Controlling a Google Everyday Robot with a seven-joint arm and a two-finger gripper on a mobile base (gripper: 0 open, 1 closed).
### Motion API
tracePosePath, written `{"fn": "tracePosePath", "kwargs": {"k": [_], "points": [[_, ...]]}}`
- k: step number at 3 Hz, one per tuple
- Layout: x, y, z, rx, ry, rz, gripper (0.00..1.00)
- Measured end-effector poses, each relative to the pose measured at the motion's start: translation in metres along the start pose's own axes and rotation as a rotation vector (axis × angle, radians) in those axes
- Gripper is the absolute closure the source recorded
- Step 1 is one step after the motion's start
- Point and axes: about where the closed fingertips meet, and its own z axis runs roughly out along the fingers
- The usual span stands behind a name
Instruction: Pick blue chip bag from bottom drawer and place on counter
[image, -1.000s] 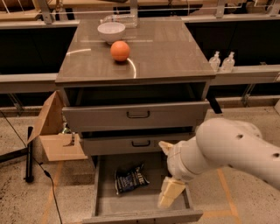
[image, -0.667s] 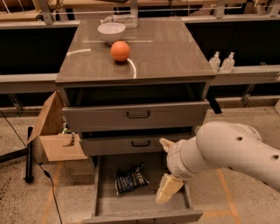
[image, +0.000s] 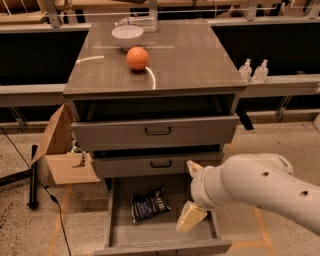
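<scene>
The blue chip bag (image: 149, 204) lies crumpled on the floor of the pulled-out bottom drawer (image: 120, 227), left of centre. My gripper (image: 184, 196) hangs over the drawer's right side, just right of the bag and not touching it. It is open: one cream finger (image: 192, 168) sits up near the middle drawer front, the other (image: 190, 218) low inside the drawer, with nothing between them. The counter (image: 195, 60) is the glossy top of the cabinet above.
An orange ball (image: 137, 58) and a white bowl (image: 127, 36) sit on the counter's back left. The top drawer (image: 155, 131) is pulled partly out, the middle drawer (image: 160, 164) less so. A cardboard box (image: 60, 157) stands left of the cabinet, two small bottles (image: 253, 70) on a ledge at right.
My gripper has shifted slightly left inside the drawer, closer to the bag. The bag and the things on the counter have not moved.
</scene>
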Motion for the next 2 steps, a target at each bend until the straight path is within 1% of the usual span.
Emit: {"fn": "tracePosePath", "kwargs": {"k": [1,2], "points": [[0.058,0.013,0.058,0.004,0.068,0.055,0.00],[0.101,-0.003,0.105,0.046,0.089,0.105,0.00]]}}
